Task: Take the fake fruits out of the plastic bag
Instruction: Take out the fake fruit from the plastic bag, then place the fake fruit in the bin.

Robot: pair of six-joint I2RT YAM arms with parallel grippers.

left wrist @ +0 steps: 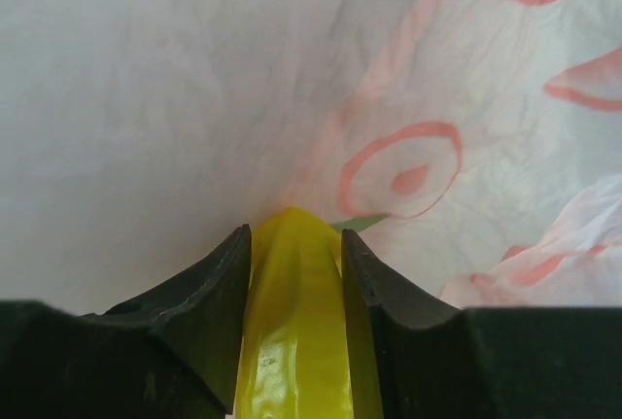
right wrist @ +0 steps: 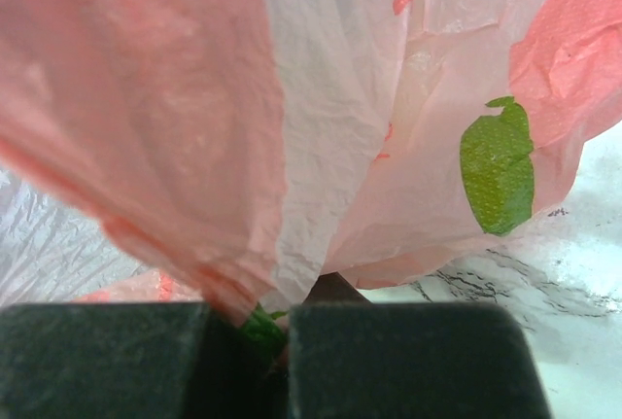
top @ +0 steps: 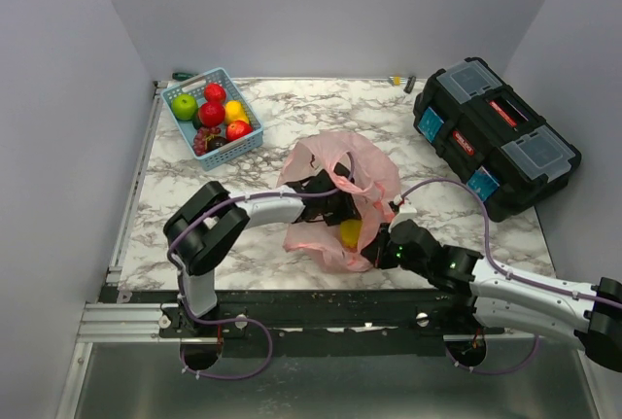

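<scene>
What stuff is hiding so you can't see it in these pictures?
- Top view: the left end effector is inside the plastic bag; pink film hides its fingers.
- Left wrist view: the yellow fruit is cut off by the bottom edge; its kind is unclear.
- All views: the bag hides whether more fruit remains.
- Top view: small items at the far edge of the table are too small to name.

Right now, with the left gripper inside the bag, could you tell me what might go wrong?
The glossy yellow fruit in the left gripper may slip out during withdrawal. The plastic bag drapes close around that gripper, so film could snag and lift with it. The right gripper pinches only a thin fold, which might pull free.
</scene>
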